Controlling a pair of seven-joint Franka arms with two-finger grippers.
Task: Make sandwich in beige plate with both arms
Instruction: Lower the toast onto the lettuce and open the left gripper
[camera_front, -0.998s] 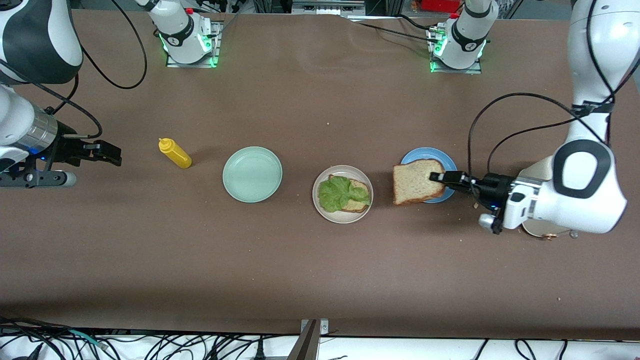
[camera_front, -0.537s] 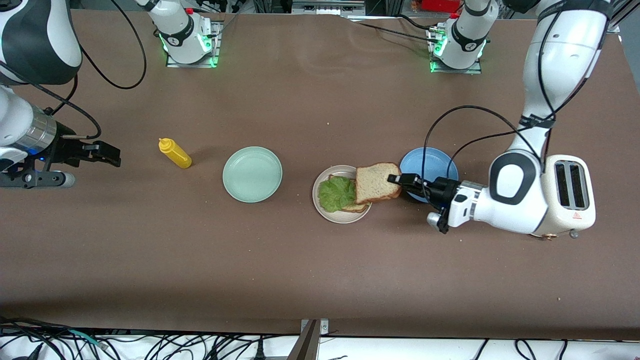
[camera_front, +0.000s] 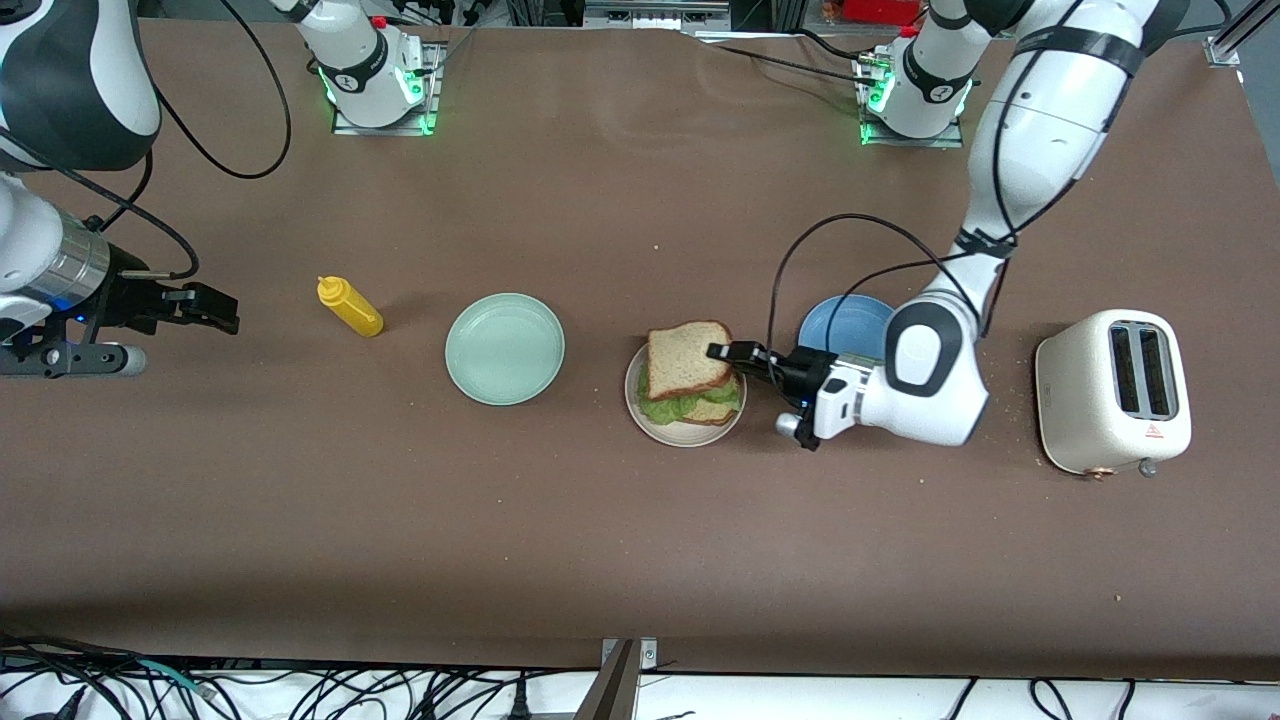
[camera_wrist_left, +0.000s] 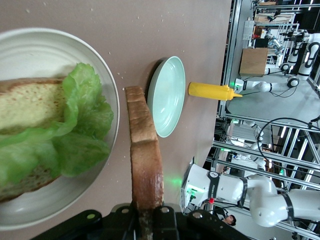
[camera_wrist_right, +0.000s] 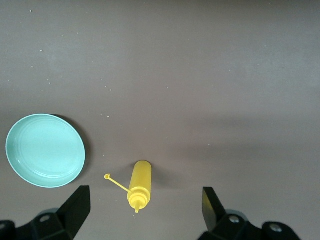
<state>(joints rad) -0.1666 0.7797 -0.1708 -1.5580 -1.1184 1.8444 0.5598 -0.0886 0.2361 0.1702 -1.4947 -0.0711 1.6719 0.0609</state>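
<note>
Left tool pinches square porous toast slice.

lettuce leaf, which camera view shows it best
The left wrist view: the lettuce fills the left part of the picture, ruffled, draped over the bottom bread slice on the beige plate. In the front view only a green edge shows under the top slice. The right wrist view misses it.

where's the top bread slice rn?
Front view: the top bread slice hangs in the left gripper, jaws shut on it, over the lettuce on the beige plate, beside the blue plate.
</note>
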